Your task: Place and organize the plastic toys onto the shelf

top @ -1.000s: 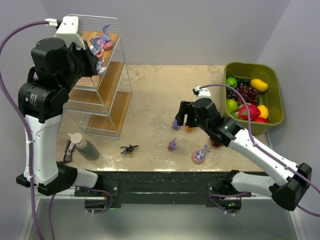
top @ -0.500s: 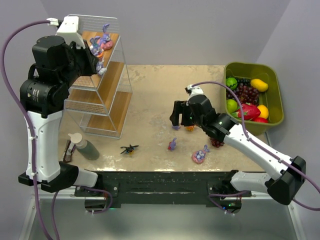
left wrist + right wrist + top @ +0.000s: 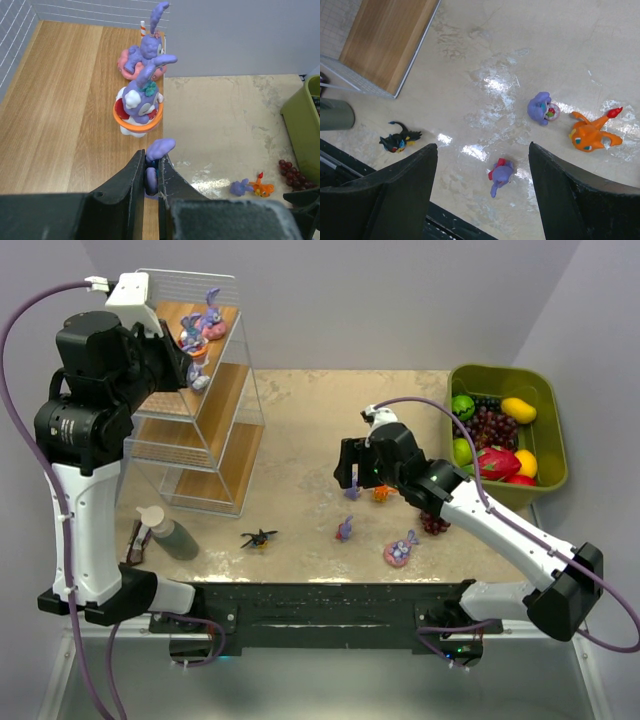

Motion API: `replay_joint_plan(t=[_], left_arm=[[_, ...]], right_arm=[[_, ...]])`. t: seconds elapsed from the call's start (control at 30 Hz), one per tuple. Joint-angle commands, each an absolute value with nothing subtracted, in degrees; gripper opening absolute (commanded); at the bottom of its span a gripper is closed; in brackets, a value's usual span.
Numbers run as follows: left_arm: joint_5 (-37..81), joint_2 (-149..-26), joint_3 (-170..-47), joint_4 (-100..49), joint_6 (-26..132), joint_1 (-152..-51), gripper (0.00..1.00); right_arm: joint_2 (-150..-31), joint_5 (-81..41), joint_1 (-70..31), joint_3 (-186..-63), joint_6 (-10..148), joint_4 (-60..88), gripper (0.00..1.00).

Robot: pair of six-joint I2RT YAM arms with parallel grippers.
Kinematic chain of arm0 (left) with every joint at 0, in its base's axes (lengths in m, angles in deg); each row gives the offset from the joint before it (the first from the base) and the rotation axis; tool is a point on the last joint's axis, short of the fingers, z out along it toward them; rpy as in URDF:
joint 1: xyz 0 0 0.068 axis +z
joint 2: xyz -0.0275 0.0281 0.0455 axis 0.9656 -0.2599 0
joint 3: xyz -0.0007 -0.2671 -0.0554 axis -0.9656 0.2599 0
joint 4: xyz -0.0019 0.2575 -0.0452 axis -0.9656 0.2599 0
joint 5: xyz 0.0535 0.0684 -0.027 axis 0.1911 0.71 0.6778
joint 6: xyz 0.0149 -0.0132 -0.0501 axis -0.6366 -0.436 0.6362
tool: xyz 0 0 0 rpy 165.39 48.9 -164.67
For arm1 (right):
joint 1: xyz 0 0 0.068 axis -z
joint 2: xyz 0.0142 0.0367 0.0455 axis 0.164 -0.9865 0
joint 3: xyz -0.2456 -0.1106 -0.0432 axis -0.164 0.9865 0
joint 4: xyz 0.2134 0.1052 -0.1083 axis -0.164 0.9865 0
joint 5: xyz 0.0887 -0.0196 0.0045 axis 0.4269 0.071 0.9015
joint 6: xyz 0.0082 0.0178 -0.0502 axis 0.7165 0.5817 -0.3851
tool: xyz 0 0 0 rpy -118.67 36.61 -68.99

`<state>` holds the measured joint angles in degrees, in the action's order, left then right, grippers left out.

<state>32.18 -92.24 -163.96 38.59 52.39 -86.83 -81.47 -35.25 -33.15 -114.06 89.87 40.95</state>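
1. We see our right gripper (image 3: 481, 147) with its two dark fingers (image 3: 400, 195) spread wide above the pale table (image 3: 560, 45).
2. Between the fingers, nearer the right one, lies a purple figurine with a red patch (image 3: 501, 175).
3. Beyond the right fingertip we find a second purple figurine (image 3: 540, 107), with an orange figurine (image 3: 592, 134) to its right.
4. Just past the left fingertip lies a black insect-like toy (image 3: 400, 140).
5. Far beyond the left finger we see the shelf (image 3: 390, 40), a wooden board edged with white wire mesh.

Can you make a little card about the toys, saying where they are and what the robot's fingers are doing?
shelf: two purple bunnies upright on top board
left fingers: shut on small purple toy at that board's edge
right fingers: open, above the table
toys on table: five, including orange toy and black toy
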Motion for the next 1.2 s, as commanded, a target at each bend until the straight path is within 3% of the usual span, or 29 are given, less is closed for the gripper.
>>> replay_joint_plan(t=[0.0, 0.7, 1.17], left_arm=[[33.43, -91.22, -164.78, 38.71, 51.67, -85.74, 0.01], [32.38, -87.53, -161.97, 38.97, 47.45, -85.74, 0.01], [31.23, -89.11, -161.35, 38.62, 46.92, -85.74, 0.16]], right_arm=[[-81.22, -33.92, -32.57, -116.11, 88.12, 39.22, 0.77], [-80.7, -34.44, -32.05, -115.41, 86.8, 38.51, 0.77], [-79.82, -34.97, -31.78, -114.18, 87.24, 38.08, 0.77]])
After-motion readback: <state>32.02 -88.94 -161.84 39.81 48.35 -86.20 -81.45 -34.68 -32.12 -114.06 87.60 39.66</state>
